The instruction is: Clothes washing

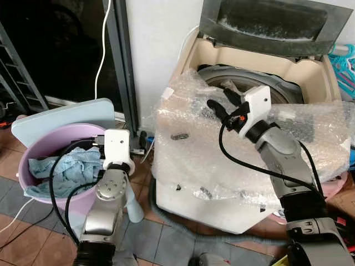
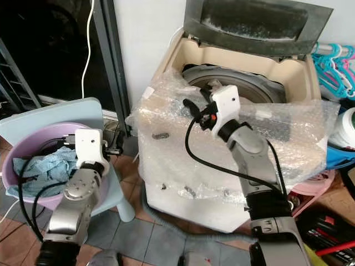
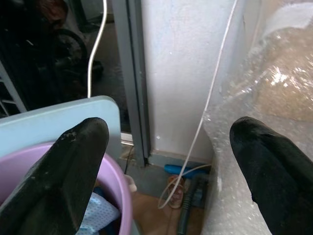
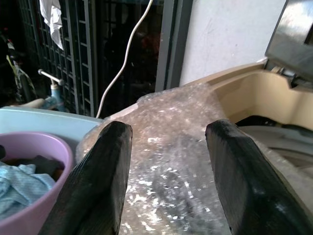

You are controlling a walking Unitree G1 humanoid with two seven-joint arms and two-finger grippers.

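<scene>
Top-loading washing machine (image 1: 222,205), lid (image 1: 272,22) raised, front and top edge wrapped in bubble wrap (image 1: 188,149). Drum opening (image 1: 244,83) visible behind the wrap.

Right gripper (image 1: 221,97) held up over the front rim of the machine, just above the bubble wrap, drum opening directly beyond and to its right. Fingers spread apart, nothing between them; the right wrist view shows both black fingers (image 4: 98,181) wide with the bubble wrap below and the cream tub rim (image 4: 254,93) past them.

Left gripper (image 1: 99,143) hovers at the near right edge of a lilac basin (image 1: 39,149), which sits to its left and below. Fingers parted and empty; in the left wrist view the basin's rim (image 3: 117,181) lies under one finger and the wrapped machine beside the other. Light blue cloth (image 1: 64,169) bunched inside the basin, left of and below the gripper, with something dark behind it, too hidden to identify.

Basin rests on a pale blue stool (image 1: 66,113), touching its seat. White cable (image 1: 102,50) hangs down the dark doorway beyond the left gripper. Tiled floor (image 1: 16,233) underneath. Coloured hangers (image 1: 345,66) well off to the right of the right gripper, past the machine.
</scene>
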